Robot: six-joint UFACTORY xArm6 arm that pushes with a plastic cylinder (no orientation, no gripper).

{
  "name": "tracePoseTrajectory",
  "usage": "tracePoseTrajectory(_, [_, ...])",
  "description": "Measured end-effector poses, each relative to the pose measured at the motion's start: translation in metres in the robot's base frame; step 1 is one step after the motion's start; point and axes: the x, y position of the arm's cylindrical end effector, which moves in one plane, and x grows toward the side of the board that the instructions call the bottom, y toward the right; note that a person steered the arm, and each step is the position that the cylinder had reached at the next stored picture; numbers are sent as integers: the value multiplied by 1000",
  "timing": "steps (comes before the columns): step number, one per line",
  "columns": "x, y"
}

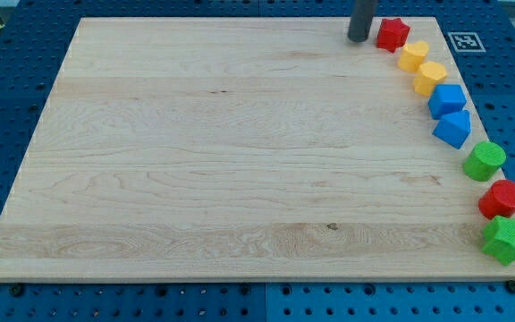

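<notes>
tip: my tip (358, 39) on wooden board (222, 161) at view's top, just left of red star (392, 33); contact unclear; bare rod, no jaws.
right edge, downward: red star, yellow block (412, 55), yellow hexagon (431, 77), blue cube (447, 99), blue block (453, 128), green cylinder (485, 160), red cylinder (503, 198), green star (508, 239).

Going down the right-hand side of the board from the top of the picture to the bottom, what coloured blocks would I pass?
red star block → yellow block → second yellow block → blue block → second blue block → green cylinder → red cylinder → green star block

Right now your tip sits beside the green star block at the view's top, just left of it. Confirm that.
Wrong colour: in the camera view my tip sits just left of the red star block at the view's top. The green star block lies at the bottom right.
</notes>
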Motion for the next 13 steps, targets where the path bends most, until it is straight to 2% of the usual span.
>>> tracePoseTrajectory(1, [0, 35])
tracePoseTrajectory(2, [0, 40])
tracePoseTrajectory(3, [1, -3])
tracePoseTrajectory(4, [-13, -72])
tracePoseTrajectory(5, [-49, -82])
tracePoseTrajectory(7, [-50, -12])
tracePoseTrajectory(10, [-50, -6])
tracePoseTrajectory(11, [-50, 29])
tracePoseTrajectory(12, [-31, 94])
tracePoseTrajectory(13, [10, 138])
